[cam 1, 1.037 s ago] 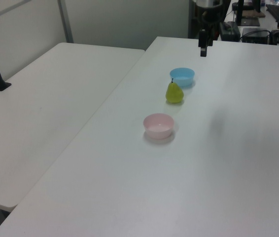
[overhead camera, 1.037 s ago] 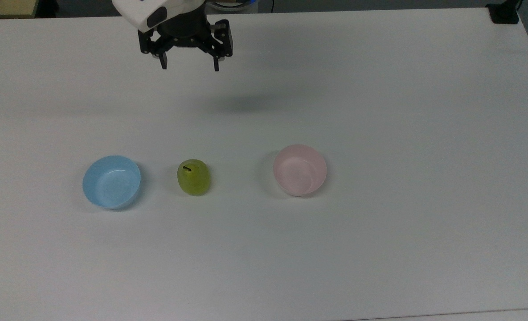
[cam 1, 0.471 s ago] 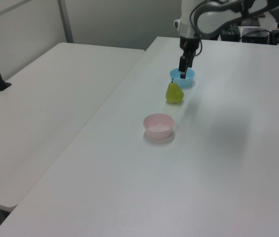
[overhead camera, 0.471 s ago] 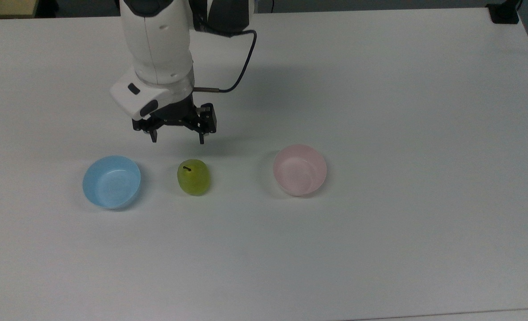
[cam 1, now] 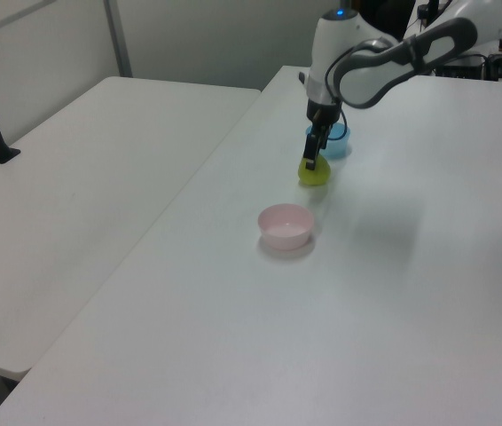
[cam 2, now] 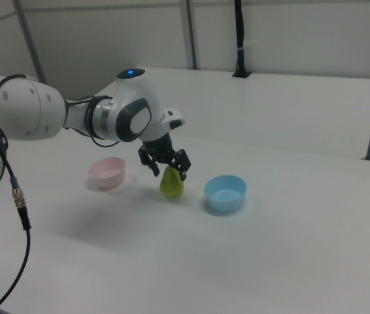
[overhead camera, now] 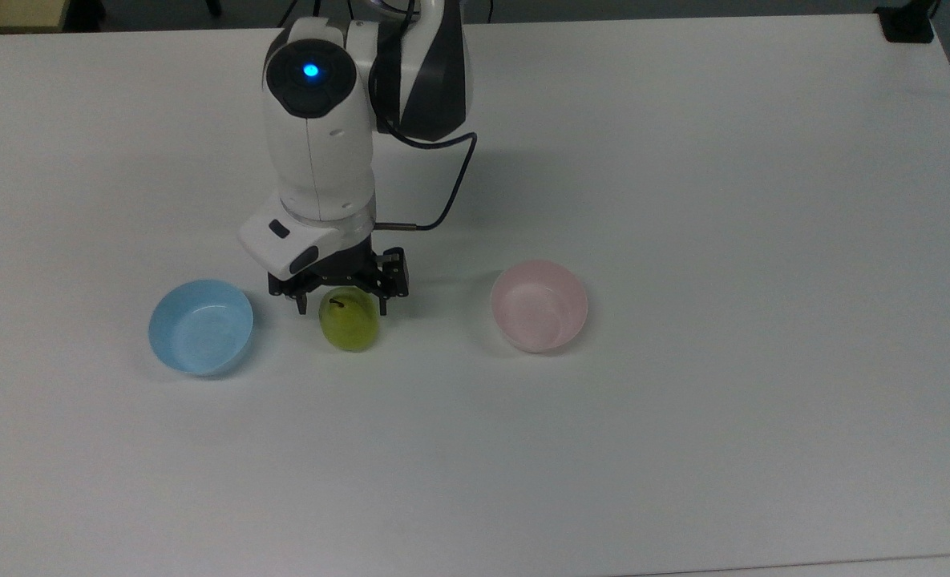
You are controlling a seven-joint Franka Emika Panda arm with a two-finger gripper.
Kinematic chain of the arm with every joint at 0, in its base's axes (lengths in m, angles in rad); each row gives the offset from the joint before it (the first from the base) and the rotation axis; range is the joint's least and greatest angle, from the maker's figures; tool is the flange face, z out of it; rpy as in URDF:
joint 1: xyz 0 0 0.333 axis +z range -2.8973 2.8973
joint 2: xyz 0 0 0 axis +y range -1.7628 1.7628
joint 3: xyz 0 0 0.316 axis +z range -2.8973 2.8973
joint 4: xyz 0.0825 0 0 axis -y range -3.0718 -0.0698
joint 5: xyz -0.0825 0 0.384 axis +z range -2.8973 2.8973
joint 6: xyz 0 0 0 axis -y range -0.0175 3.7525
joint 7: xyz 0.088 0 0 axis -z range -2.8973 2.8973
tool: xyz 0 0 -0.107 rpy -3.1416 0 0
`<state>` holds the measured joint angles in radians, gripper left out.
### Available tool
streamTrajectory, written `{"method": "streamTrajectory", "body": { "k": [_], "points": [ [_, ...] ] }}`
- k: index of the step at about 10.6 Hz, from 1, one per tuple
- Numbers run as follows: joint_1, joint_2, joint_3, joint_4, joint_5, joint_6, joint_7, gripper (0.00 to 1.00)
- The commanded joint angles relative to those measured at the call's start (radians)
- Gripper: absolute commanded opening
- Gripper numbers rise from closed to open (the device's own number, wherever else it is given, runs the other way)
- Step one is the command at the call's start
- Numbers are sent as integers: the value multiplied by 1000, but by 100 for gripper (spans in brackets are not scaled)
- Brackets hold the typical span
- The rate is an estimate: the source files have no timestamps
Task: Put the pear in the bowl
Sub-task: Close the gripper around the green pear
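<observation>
White table (overhead camera: 683, 449). Small glossy yellow-green pear (overhead camera: 350, 323) upright between light blue plastic bowl (overhead camera: 200, 326) on top view's left and pale pink plastic bowl (overhead camera: 539, 304) on top view's right. Black two-finger gripper (overhead camera: 341, 304) over pear top, fingers spread, straddling stem end.

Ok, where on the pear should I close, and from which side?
Come straight down from above. The pear stands upright on the table, stem up, so close on its narrower upper part, below the stem. The open gripper already straddles it there, and the pink bowl and blue bowl stand apart.
</observation>
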<state>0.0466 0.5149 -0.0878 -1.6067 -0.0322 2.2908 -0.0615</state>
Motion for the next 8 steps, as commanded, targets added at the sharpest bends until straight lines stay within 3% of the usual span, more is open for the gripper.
{"method": "streamTrajectory", "body": {
  "k": [1,2,3,4,5,6,8],
  "points": [
    [30,66,-6,53,-12,27,37,100],
    [30,67,-7,53,-18,27,35,100],
    [30,67,-6,53,-25,27,35,90],
    [30,60,-7,53,-28,25,34,47],
    [27,54,-7,53,-26,25,32,25],
    [24,36,-12,51,-26,21,29,17],
    [10,-8,-15,53,-17,12,32,15]
  ]
}}
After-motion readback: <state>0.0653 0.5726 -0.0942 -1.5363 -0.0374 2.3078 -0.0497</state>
